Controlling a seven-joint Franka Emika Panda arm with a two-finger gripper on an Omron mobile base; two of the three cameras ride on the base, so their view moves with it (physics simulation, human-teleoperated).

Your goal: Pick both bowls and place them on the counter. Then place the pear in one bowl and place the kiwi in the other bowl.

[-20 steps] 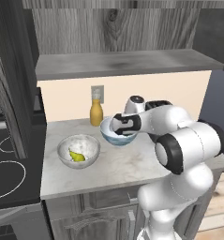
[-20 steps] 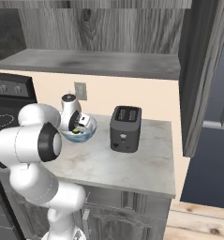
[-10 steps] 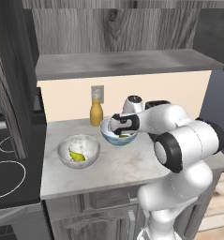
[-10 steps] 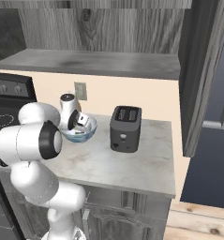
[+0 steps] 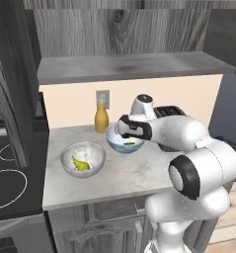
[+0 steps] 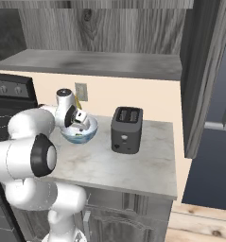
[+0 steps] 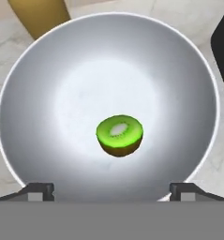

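We see the counter (image 5: 124, 173) under a grey shelf (image 5: 134, 66), with a black toaster (image 6: 126, 129) on it. The marbled bowl (image 5: 83, 159) holds the pear (image 5: 80, 165). Our tool (image 7: 111, 190) hangs spread wide, grasping nothing, above the patterned bowl (image 7: 48, 75), where the kiwi (image 7: 119, 135) lies.

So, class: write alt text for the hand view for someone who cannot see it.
A cut kiwi lies inside a pale bowl, seen from straight above. The open gripper's fingertips stand at the bottom edge, and the bowl rests on a marbled counter.
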